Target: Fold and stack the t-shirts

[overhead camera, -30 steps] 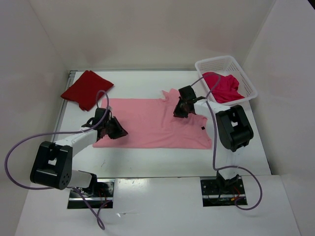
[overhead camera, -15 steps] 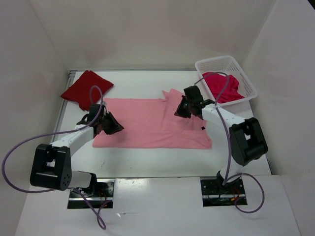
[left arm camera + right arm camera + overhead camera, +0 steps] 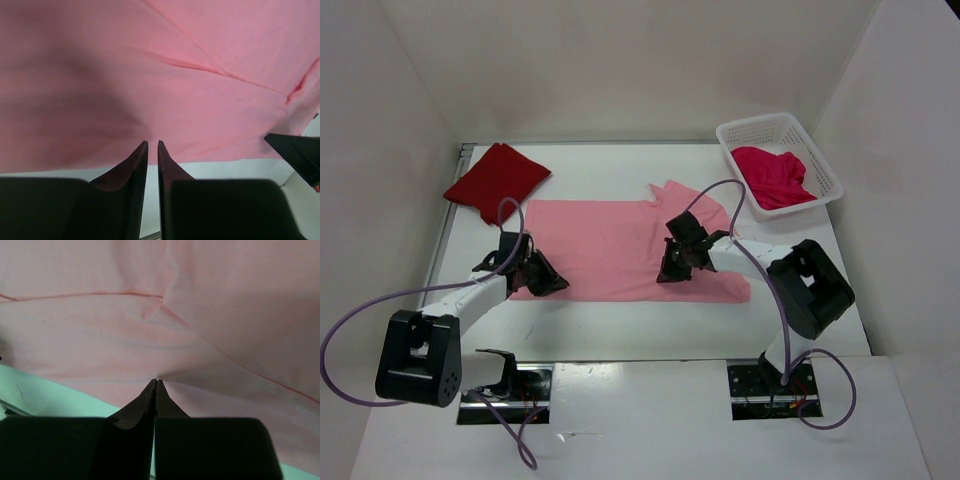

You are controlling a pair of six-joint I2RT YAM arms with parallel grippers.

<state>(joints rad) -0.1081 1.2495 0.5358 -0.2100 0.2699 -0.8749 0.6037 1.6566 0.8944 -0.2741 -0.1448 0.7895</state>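
Note:
The light pink t-shirt (image 3: 610,240) lies spread flat across the middle of the table and fills both wrist views (image 3: 190,65) (image 3: 200,300). My left gripper (image 3: 552,283) (image 3: 152,144) sits at the shirt's near left edge, jaws a narrow gap apart with bare table showing between them. My right gripper (image 3: 666,274) (image 3: 156,381) is shut on the pink cloth close to its near edge, and the cloth puckers at the tips. The dark red t-shirt (image 3: 498,180) lies folded at the far left. The magenta t-shirt (image 3: 772,178) is crumpled in the basket.
The white lattice basket (image 3: 740,135) stands at the far right corner. White walls close in the table on three sides. Purple cables loop from both arms, over the left table edge and above the shirt's right part.
Both grippers have moved toward the near edge of the pink shirt. The right one came nearer and leftward from the collar area. The left one moved only a little nearer.

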